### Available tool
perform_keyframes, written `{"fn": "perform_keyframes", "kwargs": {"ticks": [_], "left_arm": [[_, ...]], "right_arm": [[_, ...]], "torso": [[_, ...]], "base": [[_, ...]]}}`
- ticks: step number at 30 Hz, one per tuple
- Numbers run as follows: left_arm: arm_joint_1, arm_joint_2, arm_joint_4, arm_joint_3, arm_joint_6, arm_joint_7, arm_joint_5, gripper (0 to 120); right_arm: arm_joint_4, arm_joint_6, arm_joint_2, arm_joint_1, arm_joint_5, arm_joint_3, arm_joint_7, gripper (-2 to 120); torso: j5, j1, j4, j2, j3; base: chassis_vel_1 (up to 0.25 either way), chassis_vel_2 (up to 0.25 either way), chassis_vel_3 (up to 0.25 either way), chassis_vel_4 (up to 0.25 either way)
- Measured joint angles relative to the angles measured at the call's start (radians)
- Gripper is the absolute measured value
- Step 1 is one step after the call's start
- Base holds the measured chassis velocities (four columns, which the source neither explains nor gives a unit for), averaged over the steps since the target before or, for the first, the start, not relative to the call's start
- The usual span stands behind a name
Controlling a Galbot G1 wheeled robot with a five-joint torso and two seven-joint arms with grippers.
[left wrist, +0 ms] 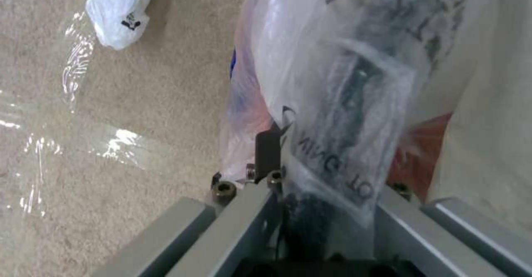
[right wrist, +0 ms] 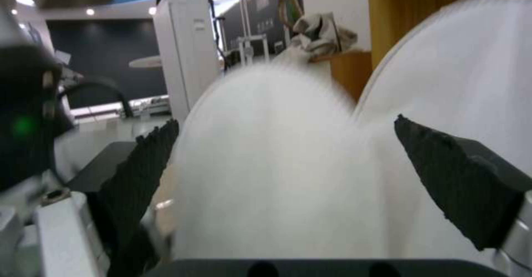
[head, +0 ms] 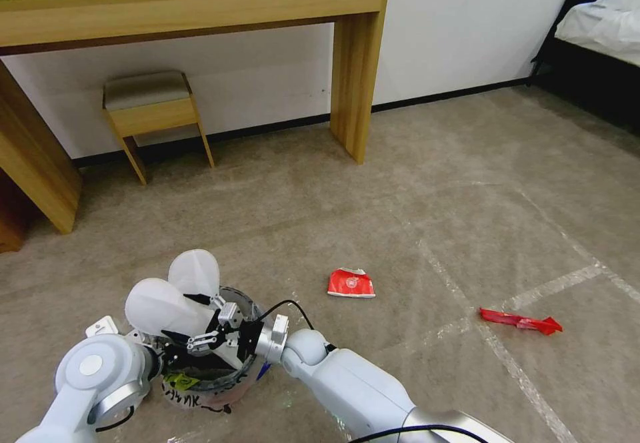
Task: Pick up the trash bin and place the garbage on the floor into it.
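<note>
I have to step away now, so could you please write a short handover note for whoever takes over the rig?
Left gripper: shut on the trash bin, clamping its bagged rim.
Right gripper: over the bin mouth, jaws apart on either side of the two white slipper soles, which stand up out of the bin.
Done: bin gripped, soles in it.
Left on the floor: squashed red carton, red wrapper farther right, and a crumpled white plastic bag beside the bin.
</note>
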Motion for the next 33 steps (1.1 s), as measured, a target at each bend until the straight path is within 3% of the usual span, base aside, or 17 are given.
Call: {"fn": "perform_keyframes", "kwargs": {"ticks": [23,27,29,31,32,33], "left_arm": [[-0.033,0.011,0.042,0.008,-0.006,-0.005,-0.013,0],[-0.032,0.016,0.046,0.003,-0.005,-0.005,-0.017,0],[-0.031,0.023,0.046,0.000,-0.004,-0.005,-0.022,0],[-0.032,0.024,0.046,0.000,-0.004,-0.005,-0.024,0],[-0.033,0.027,0.046,0.000,-0.003,-0.005,-0.026,0],[-0.033,0.027,0.046,0.000,-0.003,-0.005,-0.026,0]], "right_arm": [[0.230,-0.051,-0.053,0.086,0.076,0.085,0.095,100],[0.322,-0.090,-0.120,0.139,0.130,0.145,0.139,100],[0.387,-0.121,-0.210,0.182,0.174,0.201,0.177,100],[0.408,-0.126,-0.240,0.193,0.185,0.216,0.198,100],[0.450,-0.137,-0.319,0.207,0.201,0.249,0.243,100],[0.450,-0.137,-0.319,0.207,0.201,0.249,0.243,100]], "torso": [[0.0001,0.000,0.0002,0.000,0.000],[0.0002,0.000,0.0003,0.000,0.000],[0.0002,0.000,0.0000,0.000,0.000],[0.0003,0.000,-0.0002,0.000,0.000],[0.0007,0.000,0.0003,0.000,0.000],[0.0007,0.000,0.0003,0.000,0.000]], "base": [[0.000,0.000,0.000,0.000],[0.000,0.000,0.000,0.000],[0.000,0.000,0.000,0.000],[0.000,0.000,0.000,0.000],[0.000,0.000,0.000,0.000],[0.000,0.000,0.000,0.000]]}}
